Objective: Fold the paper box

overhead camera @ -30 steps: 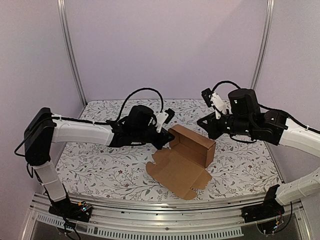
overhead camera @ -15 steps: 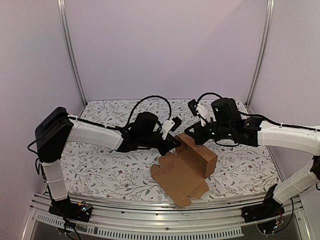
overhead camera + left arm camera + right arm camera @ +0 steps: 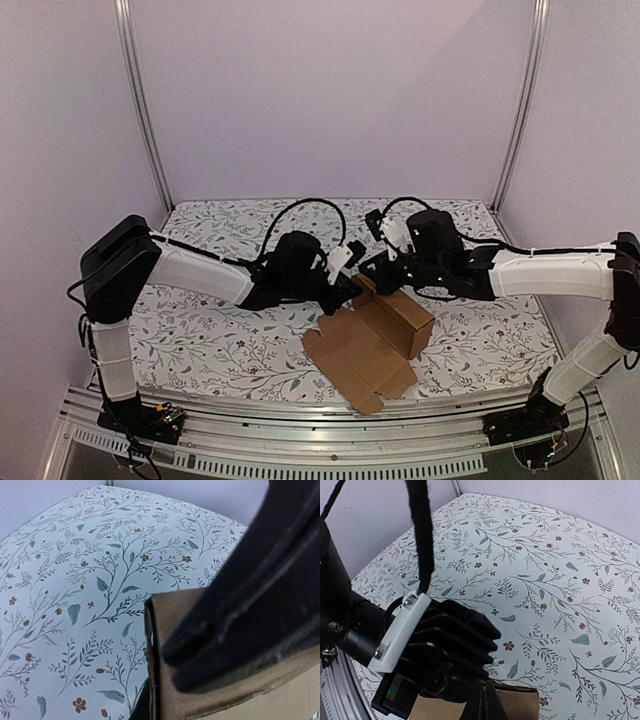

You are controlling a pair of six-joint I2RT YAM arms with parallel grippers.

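Both arms meet over the paper box [image 3: 385, 325], which sits half-formed near the middle of the floral counter [image 3: 200, 340] — one wall standing at the back, the lid panel lying flat toward me with its tabs splayed. My left hand [image 3: 352, 287] is clenched on the left end of that standing wall; its wrist view shows the dark fingers [image 3: 240, 605] together over the cardboard's face. My right hand [image 3: 372, 281] is closed with nothing between its fingers, its tip resting just behind the same corner, right beside the left one. I judge the step in hand to be squaring up that end wall before the side flaps go in. To do it well I want the left hand to hold the wall upright and steady while the right pushes along the crease, not across it — corrugated board buckles if pressed off the score line. With the two hands crowded this close, any push should be slow, and the flat panel must stay down on the counter.
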